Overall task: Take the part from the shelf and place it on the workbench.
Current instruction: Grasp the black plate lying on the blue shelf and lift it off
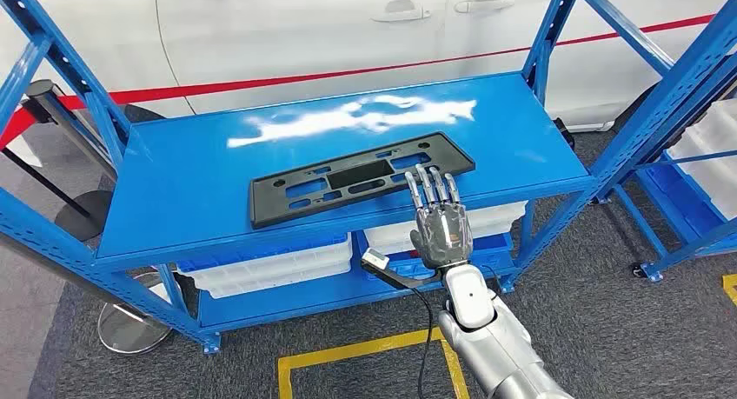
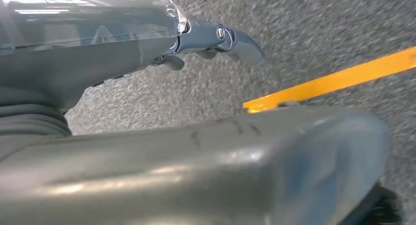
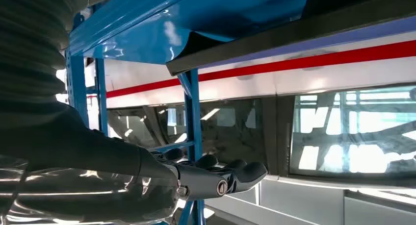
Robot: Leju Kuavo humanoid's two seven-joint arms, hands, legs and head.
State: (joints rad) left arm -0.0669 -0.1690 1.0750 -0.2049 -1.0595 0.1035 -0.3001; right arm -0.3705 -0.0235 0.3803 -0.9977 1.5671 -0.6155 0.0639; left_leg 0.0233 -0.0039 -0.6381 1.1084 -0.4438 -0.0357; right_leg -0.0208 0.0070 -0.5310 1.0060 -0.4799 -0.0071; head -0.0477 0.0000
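A long black plastic part [image 1: 361, 176] with several cut-outs lies flat on the blue shelf top [image 1: 191, 182], near its front edge. My right hand [image 1: 439, 221] is raised at that front edge with its fingers [image 1: 428, 188] stretched straight over the part's right end, holding nothing. In the right wrist view the part's dark edge [image 3: 294, 36] runs close by the hand [image 3: 206, 178]. My left hand [image 2: 147, 43] hangs over grey carpet with its fingers loosely extended and nothing in them.
A white car [image 1: 348, 25] behind a red barrier belt stands behind the shelf. White bins [image 1: 278, 264] sit on the lower shelf. A second blue rack [image 1: 687, 147] stands to the right. Stanchion bases [image 1: 130, 325] are at the left. Yellow floor tape [image 1: 365, 351] marks the carpet.
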